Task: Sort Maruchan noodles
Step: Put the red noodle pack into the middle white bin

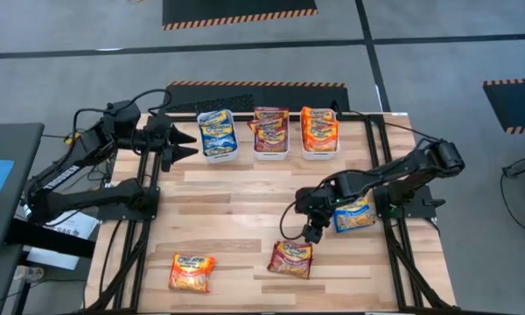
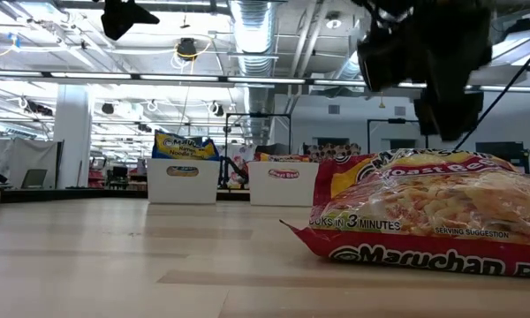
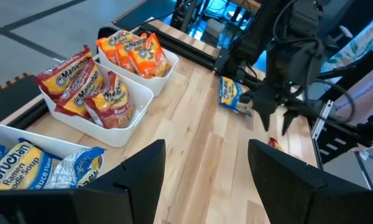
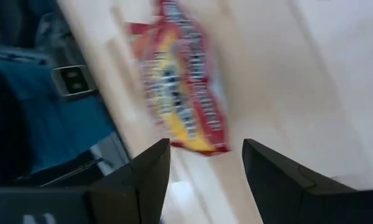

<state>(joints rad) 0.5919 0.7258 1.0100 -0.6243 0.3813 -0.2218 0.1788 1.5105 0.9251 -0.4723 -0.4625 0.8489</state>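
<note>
Hovering above a maroon packet [image 1: 290, 258] on the counter [image 1: 245, 210], the right gripper [image 1: 312, 233] holds its jaws part open, empty. Left wrist view: left gripper [image 3: 205, 165] open beside the bins [image 3: 133, 99]. Right wrist view: packet [image 4: 183, 87] lies just beyond the jaws.

Table [image 1: 245, 206]: we see a pale wood plank top, its boards running left to right in the high view.
Far edge: three white bins stand in a row, side by side.
Left bin [image 1: 217, 136]: blue packets inside.
Middle bin [image 1: 270, 133]: maroon packets inside.
Right bin [image 1: 319, 131]: orange packets inside.
Orange packet [image 1: 191, 271]: we find it lying flat near the front left corner.
Maroon packet [image 1: 290, 258]: flat near the front edge, middle.
Blue packet [image 1: 354, 215]: flat on the right side, well apart from the bins.
</note>
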